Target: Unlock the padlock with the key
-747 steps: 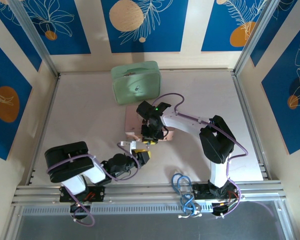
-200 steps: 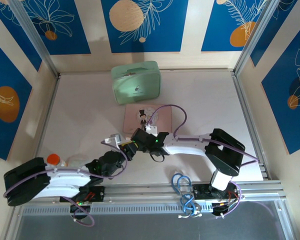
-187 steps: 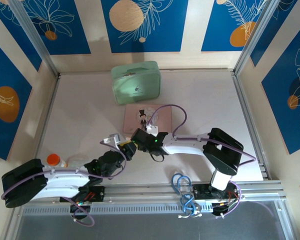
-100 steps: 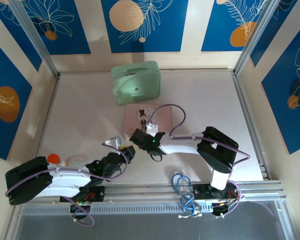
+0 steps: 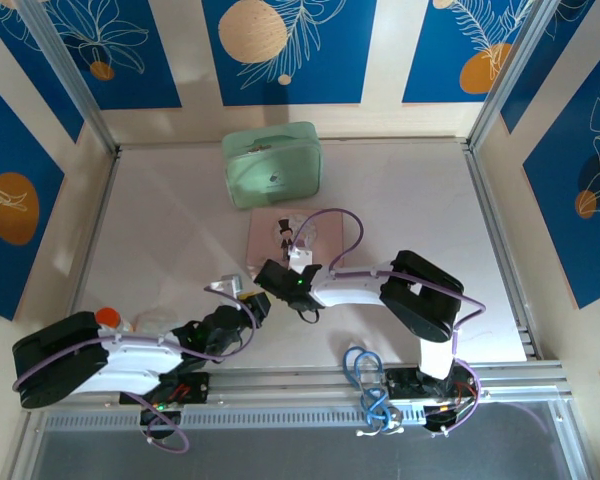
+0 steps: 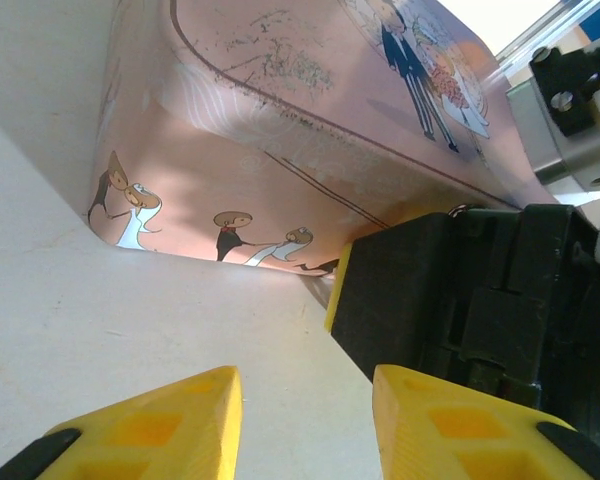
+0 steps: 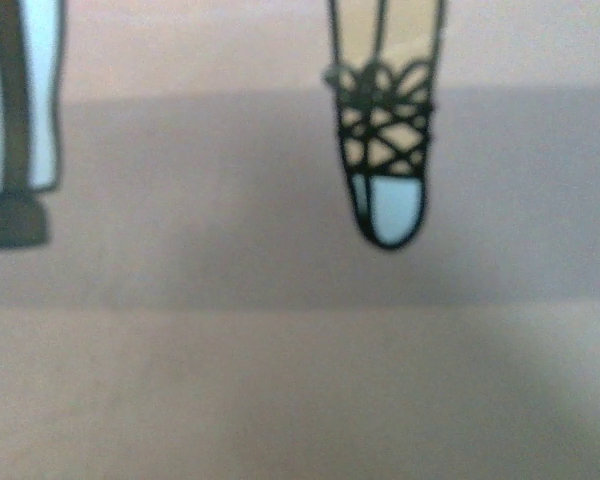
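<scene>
Well, you are looking at a pale table (image 5: 180,230), and near its middle lies the pink box (image 5: 264,238) with the drawn wedding couple; I give all places from this box. Your right arm (image 5: 420,295) reaches in from the near right of the box, and its purple cable (image 5: 330,215) loops over the lid. Your left arm (image 5: 110,355) lies low and stretched out, coming from the near left of the box. Behind the box, just beside its far edge, lies the green case (image 5: 271,165), somewhat bigger than the box.

The right gripper (image 5: 276,277) is at about the middle of the near side of the box, very close to the side wall. Its own camera sees the pink surface from so near that the drawing is blurred. Whether its fingers are spread or pinching something, I cannot tell. The left gripper (image 6: 305,410) points at the same near side of the box, just beside the right gripper and a little apart from the wall. Its yellow fingertips (image 6: 170,410) are spread, with bare table between them.

Well apart from the box, to its near left, you see an orange cap (image 5: 107,318). Where the padlock is I cannot tell; it is too small to find.
</scene>
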Controlling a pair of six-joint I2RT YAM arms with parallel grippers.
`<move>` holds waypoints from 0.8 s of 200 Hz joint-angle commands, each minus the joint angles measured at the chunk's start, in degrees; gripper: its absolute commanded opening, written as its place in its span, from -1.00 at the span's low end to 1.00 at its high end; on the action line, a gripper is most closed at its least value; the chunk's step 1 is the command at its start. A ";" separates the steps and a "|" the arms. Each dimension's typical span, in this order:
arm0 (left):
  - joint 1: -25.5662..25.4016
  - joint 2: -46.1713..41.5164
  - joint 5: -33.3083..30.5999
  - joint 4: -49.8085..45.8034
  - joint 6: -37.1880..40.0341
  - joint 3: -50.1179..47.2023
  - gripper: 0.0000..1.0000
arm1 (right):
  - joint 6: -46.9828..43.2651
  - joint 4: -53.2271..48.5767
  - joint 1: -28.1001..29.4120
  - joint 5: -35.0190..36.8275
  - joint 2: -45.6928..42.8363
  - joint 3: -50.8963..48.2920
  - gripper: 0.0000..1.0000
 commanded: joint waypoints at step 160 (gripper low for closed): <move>-0.47 1.66 2.74 2.48 3.21 1.64 -0.36 | 4.83 -27.09 -3.55 -12.99 5.11 14.86 -0.99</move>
